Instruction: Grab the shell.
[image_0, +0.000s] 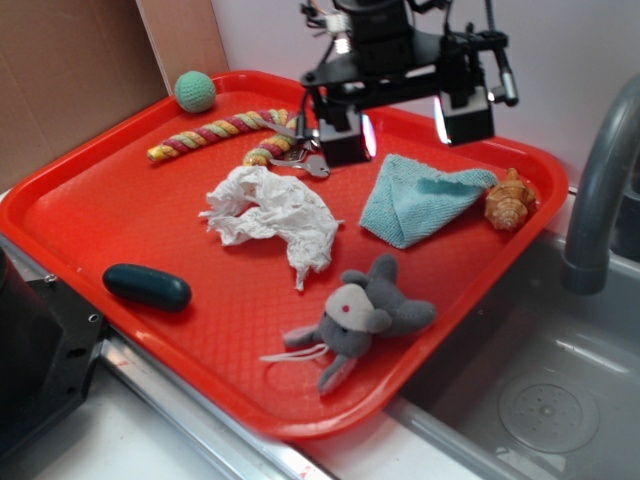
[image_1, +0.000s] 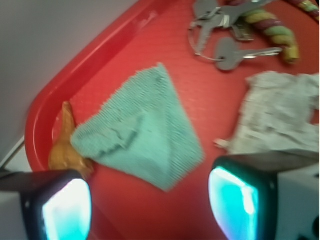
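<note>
Exterior view: hand (image_0: 405, 125) raised above the red tray (image_0: 90, 190), fingers spread, nothing held. Shell (image_0: 508, 200) lies on the tray beyond the hand's left finger, touching the teal cloth (image_0: 420, 200) below the hand.

Wrist view: hand (image_1: 150, 200) spread wide; shell (image_1: 66, 147) just ahead of one finger pad (image_1: 65, 210), partly tucked against the cloth (image_1: 145, 135); keys (image_1: 220, 35) farther ahead.

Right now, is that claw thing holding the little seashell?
No. The tool hangs open above the tray, while the shell lies beside the blue cloth.
</note>
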